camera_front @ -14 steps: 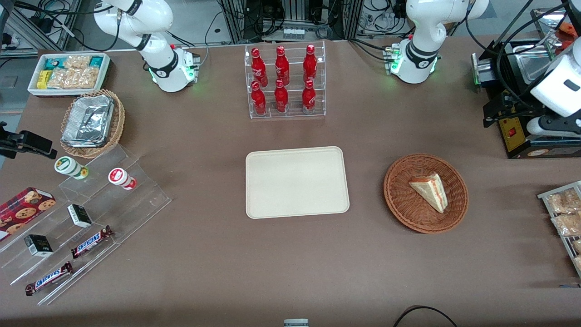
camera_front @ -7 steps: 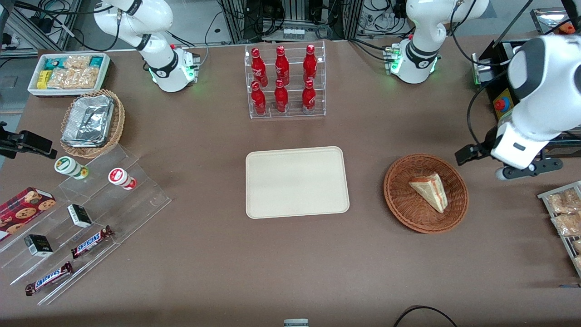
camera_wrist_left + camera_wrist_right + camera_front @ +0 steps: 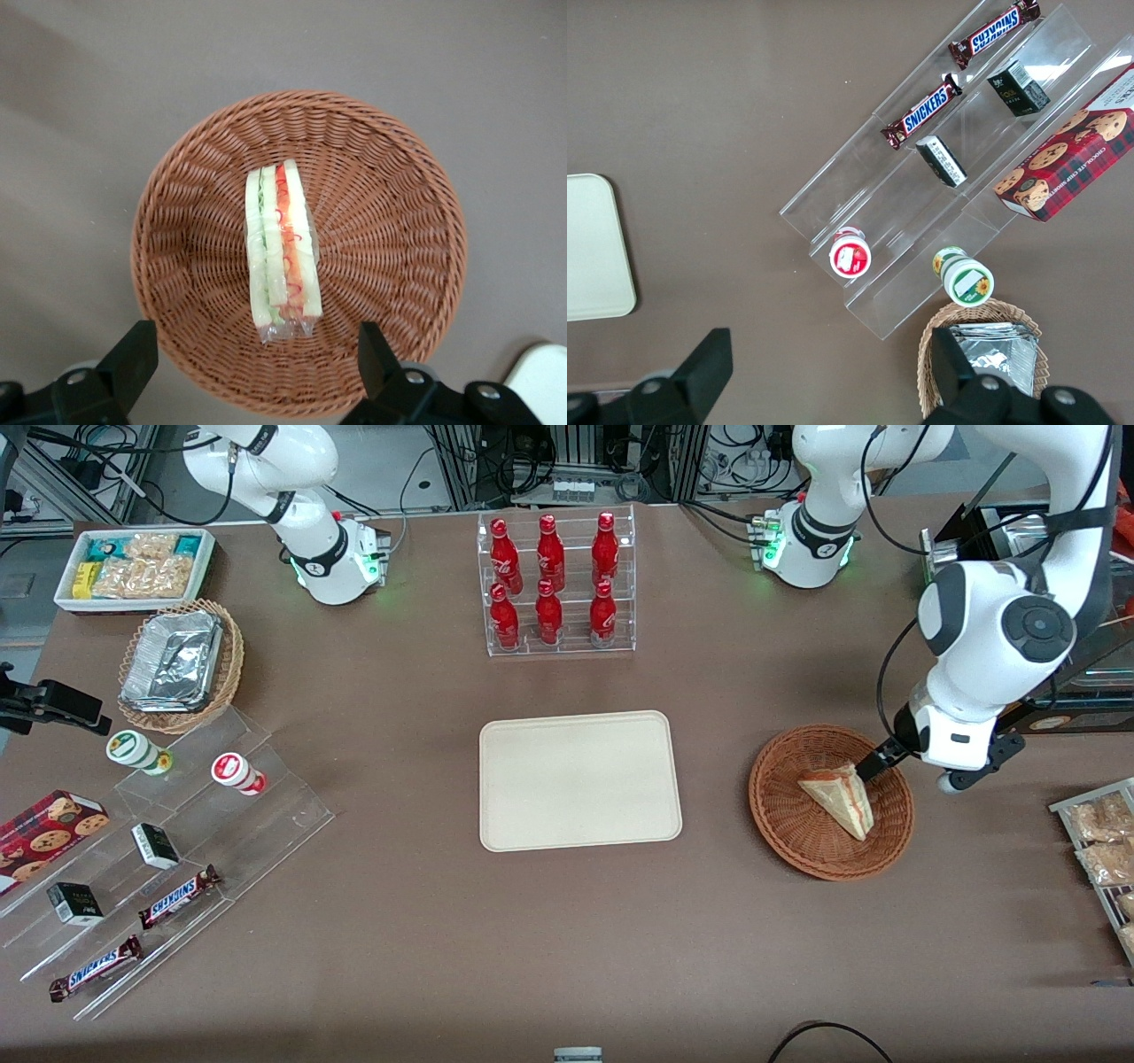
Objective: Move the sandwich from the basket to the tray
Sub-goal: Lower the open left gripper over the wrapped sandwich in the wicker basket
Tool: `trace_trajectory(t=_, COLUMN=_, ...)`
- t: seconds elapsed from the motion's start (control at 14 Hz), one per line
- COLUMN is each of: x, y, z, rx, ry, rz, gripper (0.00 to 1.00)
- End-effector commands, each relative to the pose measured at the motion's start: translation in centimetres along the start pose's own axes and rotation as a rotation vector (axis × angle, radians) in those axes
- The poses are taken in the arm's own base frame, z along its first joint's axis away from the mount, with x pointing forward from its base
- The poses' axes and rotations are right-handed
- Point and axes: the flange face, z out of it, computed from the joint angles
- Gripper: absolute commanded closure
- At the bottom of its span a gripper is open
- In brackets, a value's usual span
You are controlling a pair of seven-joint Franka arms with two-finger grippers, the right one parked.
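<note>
You are in the approach: your hand hovers wide open above the sandwich in the basket, so next lower and straddle it.

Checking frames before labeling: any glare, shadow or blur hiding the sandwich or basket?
Front view: even light, sandwich and basket sharp, soft arm shadow on the table near the basket, claw above its rim. Left wrist view: sandwich crisp, mild sheen on its wrap, filling readable; claw open, hovering above the basket. Tray shows no glare.
</note>
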Motion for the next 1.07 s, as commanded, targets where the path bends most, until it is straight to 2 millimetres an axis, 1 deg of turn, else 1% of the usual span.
trace_trajectory(t=0.0, x=-0.8, y=0.0, z=2.8, rx=-0.011, ry=0.019, rz=-0.044, gripper=0.0)
trace_trajectory(t=0.14, x=-1.8, y=-0.5, z=5.6, rx=-0.025, ry=0.027, rz=-0.042, gripper=0.0)
trace_trajectory(t=0.29, x=-2.2, y=-0.7, z=8.3, rx=-0.052, ry=0.048, rz=-0.041, gripper=0.0)
trace_trajectory(t=0.64, x=-2.4, y=-0.6, z=12.3, rx=-0.062, ry=0.044, rz=-0.045, gripper=0.0)
trace_trajectory(t=0.71, x=-2.3, y=-0.4, z=12.4, rx=-0.062, ry=0.044, rz=-0.042, gripper=0.05)
trace_trajectory(t=0.79, x=-2.2, y=-0.2, z=12.1, rx=-0.067, ry=0.048, rz=-0.046, gripper=0.44)
trace_trajectory(t=0.86, x=-2.0, y=0.6, z=11.3, rx=-0.077, ry=0.057, rz=-0.06, gripper=0.92)
trace_trajectory(t=0.93, x=-1.9, y=1.6, z=10.4, rx=-0.082, ry=0.061, rz=-0.052, gripper=1.0)
trace_trajectory(t=1.0, x=-1.8, y=2.2, z=9.6, rx=-0.076, ry=0.055, rz=-0.04, gripper=1.0)
